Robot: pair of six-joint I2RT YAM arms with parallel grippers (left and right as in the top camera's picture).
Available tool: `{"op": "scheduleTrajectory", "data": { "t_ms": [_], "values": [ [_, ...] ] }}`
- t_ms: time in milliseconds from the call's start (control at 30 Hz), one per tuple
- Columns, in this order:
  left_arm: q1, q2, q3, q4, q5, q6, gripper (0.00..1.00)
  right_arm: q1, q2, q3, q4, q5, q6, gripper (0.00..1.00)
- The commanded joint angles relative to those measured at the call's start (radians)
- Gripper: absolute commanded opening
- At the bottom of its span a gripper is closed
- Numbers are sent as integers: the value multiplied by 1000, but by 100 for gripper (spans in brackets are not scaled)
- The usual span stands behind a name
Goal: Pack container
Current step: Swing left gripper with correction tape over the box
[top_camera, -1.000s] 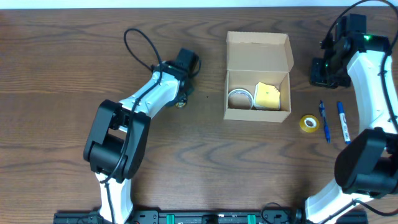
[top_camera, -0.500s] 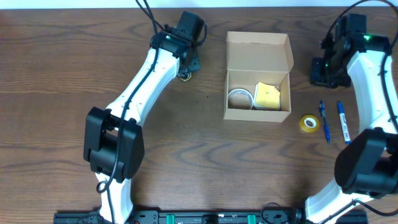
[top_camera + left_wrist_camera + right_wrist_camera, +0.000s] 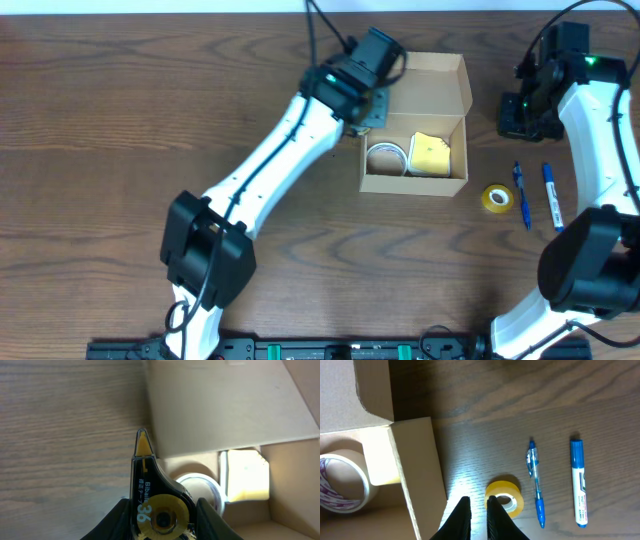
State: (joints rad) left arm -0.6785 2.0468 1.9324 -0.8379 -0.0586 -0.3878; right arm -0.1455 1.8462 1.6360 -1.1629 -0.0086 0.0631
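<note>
The container (image 3: pixel 415 186) is an open tan cardboard box at the table's centre back, its flap lid (image 3: pixel 420 82) folded away. Inside lie a white tape roll (image 3: pixel 386 158) and a yellow pad (image 3: pixel 430 153). My left gripper (image 3: pixel 372 108) hovers over the box's back left corner, shut on a black and yellow correction tape dispenser (image 3: pixel 156 510). In the left wrist view the dispenser's tip points over the box wall (image 3: pixel 220 405), with the tape roll (image 3: pixel 200 485) below. My right gripper (image 3: pixel 522 118) stays at the back right, shut and empty (image 3: pixel 477 502).
On the table right of the box lie a yellow tape roll (image 3: pixel 496 197), a blue pen (image 3: pixel 521 193) and a blue marker (image 3: pixel 551 196). The right wrist view shows the same roll (image 3: pixel 505 496), pen (image 3: pixel 536 482) and marker (image 3: pixel 579 482) beside the box wall (image 3: pixel 415 470).
My left arm has swung right and toward the back, from the table's left half to above the box's back left corner, carrying the dispenser. The right arm has not moved.
</note>
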Motion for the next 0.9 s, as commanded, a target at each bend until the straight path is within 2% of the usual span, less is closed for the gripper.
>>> {"op": "scheduleTrajectory", "data": {
  "t_ms": [0, 367, 867],
  "values": [
    [-27, 14, 23, 8, -83, 30, 25, 10, -25, 1, -3, -19, -12, 11],
    [-35, 220, 31, 63, -48, 52, 24, 33, -25, 1, 3, -18, -13, 11],
    [-100, 222, 225, -26, -54, 123, 23, 58, -25, 1, 11, 5, -20, 12]
  ]
}}
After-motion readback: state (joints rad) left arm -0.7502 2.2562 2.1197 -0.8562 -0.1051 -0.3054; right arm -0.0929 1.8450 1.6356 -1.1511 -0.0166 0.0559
